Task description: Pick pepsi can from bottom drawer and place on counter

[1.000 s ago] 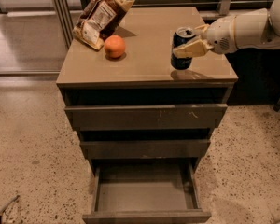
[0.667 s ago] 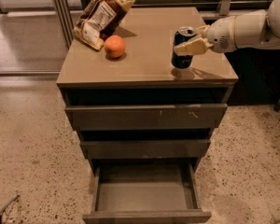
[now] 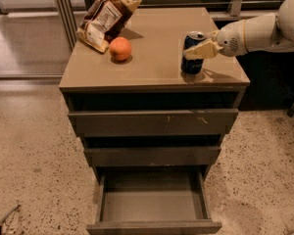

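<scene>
Speckled floor (image 3: pixel 29 146) is spreading out around the grey-brown drawer cabinet, and its tan counter (image 3: pixel 152 38) is catching the light. The pepsi can (image 3: pixel 191 65) is standing upright on the counter, near the front right corner, silver top facing up. The white arm (image 3: pixel 255 33) is reaching in from the right, and the gripper (image 3: pixel 193 50) is pinching the can at its upper half, one pale finger (image 3: pixel 200 52) lying across the can's near side while the other is hiding behind it. Over on the left, an orange (image 3: pixel 120 49) is sitting just beside a crumpled snack bag (image 3: pixel 107 16) at the back corner, well apart from the can. Down below, the bottom drawer (image 3: pixel 152 226) is hanging pulled out, while the middle drawer (image 3: pixel 152 156) and the scratched top drawer (image 3: pixel 152 123) are sitting pushed in.
</scene>
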`<state>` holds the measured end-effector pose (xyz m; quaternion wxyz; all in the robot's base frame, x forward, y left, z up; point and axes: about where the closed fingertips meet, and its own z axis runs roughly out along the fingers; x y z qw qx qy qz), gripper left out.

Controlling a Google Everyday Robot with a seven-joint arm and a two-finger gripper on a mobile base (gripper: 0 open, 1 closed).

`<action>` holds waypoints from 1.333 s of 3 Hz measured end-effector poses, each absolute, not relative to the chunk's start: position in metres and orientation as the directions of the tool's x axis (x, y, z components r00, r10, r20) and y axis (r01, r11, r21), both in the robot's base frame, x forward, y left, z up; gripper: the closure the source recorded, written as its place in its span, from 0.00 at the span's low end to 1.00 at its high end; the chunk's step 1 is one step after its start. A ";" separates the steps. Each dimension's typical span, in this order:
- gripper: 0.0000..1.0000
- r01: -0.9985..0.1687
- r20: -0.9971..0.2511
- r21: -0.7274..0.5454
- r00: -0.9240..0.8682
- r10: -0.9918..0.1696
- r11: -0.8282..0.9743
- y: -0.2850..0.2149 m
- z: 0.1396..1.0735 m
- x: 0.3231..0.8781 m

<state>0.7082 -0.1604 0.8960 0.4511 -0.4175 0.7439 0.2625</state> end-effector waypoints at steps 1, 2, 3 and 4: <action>1.00 -0.858 -0.877 0.030 -0.269 -0.398 0.513 -0.161 0.888 0.711; 1.00 -0.858 -0.875 0.034 -0.273 -0.400 0.513 -0.161 0.885 0.712; 0.81 -0.858 -0.875 0.034 -0.273 -0.400 0.513 -0.161 0.885 0.712; 0.58 -0.858 -0.875 0.034 -0.273 -0.400 0.513 -0.161 0.885 0.712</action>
